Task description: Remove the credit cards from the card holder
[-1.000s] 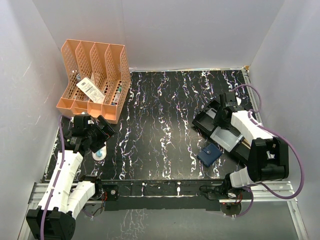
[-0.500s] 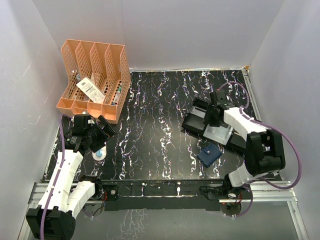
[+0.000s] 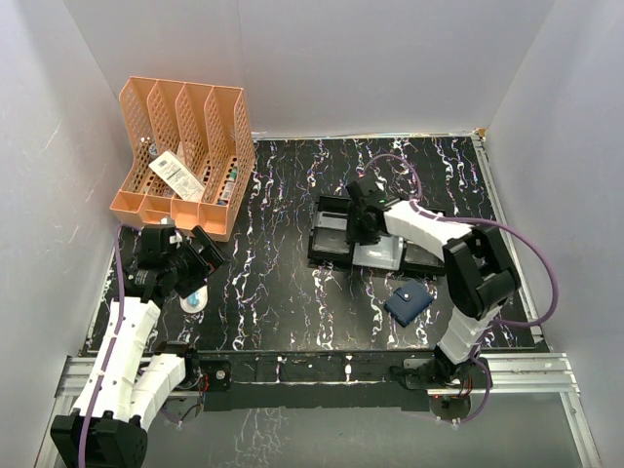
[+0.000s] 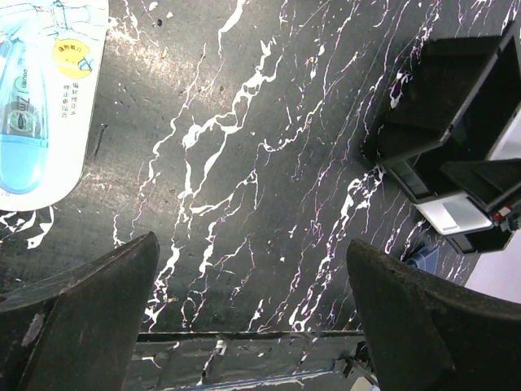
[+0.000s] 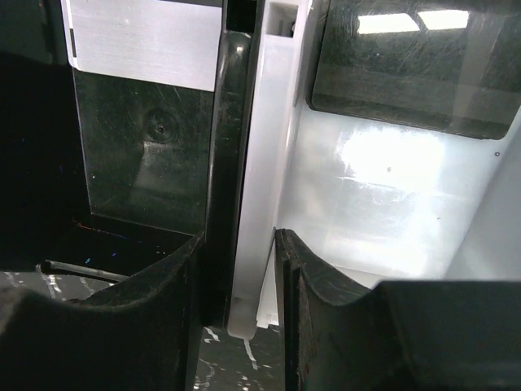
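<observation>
The card holder [image 3: 408,301] is a small navy-blue wallet lying shut on the black marbled table, near the front right. A sliver of it shows in the left wrist view [image 4: 422,258]. No credit cards show. My right gripper [image 3: 363,224] is behind and left of the wallet, shut on the upright walls of the black and grey tray [image 3: 341,234]. In the right wrist view my right gripper [image 5: 236,240] pinches a black wall and a white wall [image 5: 260,163] together. My left gripper [image 3: 202,265] is open and empty at the far left, and in its own view [image 4: 252,248] it holds nothing.
A white blister pack with a blue item in it lies under my left gripper and also shows in the left wrist view [image 4: 37,98]. An orange file rack [image 3: 180,156] stands at the back left. The tray also shows in the left wrist view [image 4: 456,155]. White walls enclose the table.
My right gripper has slid the black and grey tray leftward across the table, away from the right wall. The wallet stayed put. My left arm barely moved.
</observation>
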You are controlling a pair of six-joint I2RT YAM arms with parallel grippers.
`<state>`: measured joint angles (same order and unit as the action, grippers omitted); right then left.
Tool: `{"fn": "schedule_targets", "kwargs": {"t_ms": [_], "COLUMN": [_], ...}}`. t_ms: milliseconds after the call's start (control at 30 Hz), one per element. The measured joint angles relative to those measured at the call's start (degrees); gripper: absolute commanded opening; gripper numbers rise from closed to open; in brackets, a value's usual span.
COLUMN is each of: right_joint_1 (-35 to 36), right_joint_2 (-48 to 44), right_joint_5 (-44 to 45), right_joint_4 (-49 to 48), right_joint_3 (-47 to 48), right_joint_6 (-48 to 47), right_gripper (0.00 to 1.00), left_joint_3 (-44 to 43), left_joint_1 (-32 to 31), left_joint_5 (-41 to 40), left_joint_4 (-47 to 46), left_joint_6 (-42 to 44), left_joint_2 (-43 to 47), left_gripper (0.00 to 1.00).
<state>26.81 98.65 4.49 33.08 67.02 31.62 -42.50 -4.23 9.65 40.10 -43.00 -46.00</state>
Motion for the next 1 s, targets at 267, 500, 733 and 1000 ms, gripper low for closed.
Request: {"fn": "schedule_targets", "kwargs": {"t_ms": [267,500,733,1000], "right_joint_1": [7.4,11.2,12.1,12.5], "right_joint_2": [6.9,11.0,13.0,15.1], "right_joint_5": [0.3,0.7,0.7,1.8], "right_joint_4": [0.2,0.5,2.2,3.1], "right_joint_3": [7.7,12.6,15.4,17.8], "right_joint_6": [2.0,3.0,4.5,8.6], "right_gripper": [0.33,0.34,0.35,0.37], "left_joint_3": [-0.8,-0.8,-0.8,-0.8], "left_joint_1": [0.0,0.0,0.0,0.0], "left_joint_5": [0.3,0.5,1.4,3.2], "left_joint_4": [0.9,1.4,1.6,1.5], "left_joint_6": [0.6,0.6,0.6,0.3], "left_joint_2": [0.3,1.0,1.9,1.9], "left_gripper": [0.99,0.99,0.99,0.99]}}
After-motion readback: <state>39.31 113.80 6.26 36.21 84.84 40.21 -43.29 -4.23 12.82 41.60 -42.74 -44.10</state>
